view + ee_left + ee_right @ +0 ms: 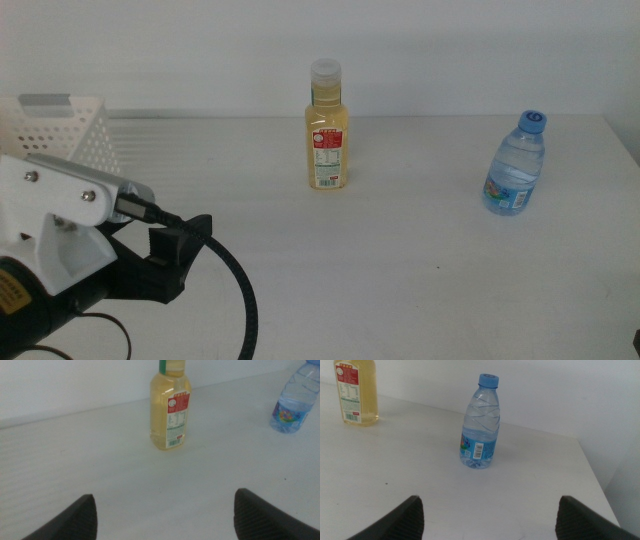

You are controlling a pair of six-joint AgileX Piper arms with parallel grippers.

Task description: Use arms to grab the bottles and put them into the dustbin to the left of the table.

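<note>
Two bottles stand upright on the white table (pixel 400 270). The yellow juice bottle (pixel 326 130) with a pale cap is at the middle back, and the clear water bottle (pixel 516 165) with a blue cap is at the right. The white perforated dustbin (pixel 65 130) is at the far left. My left gripper (pixel 175 255) is raised at the front left, open and empty, well short of the juice bottle (pixel 170 407). The right gripper (pixel 487 520) is open and empty too, facing the water bottle (pixel 480 427) from a distance.
The left arm's white wrist housing (pixel 55 225) and its black cable (pixel 240 290) fill the front left corner, just in front of the dustbin. A white wall runs behind the table. The table's right edge lies close past the water bottle.
</note>
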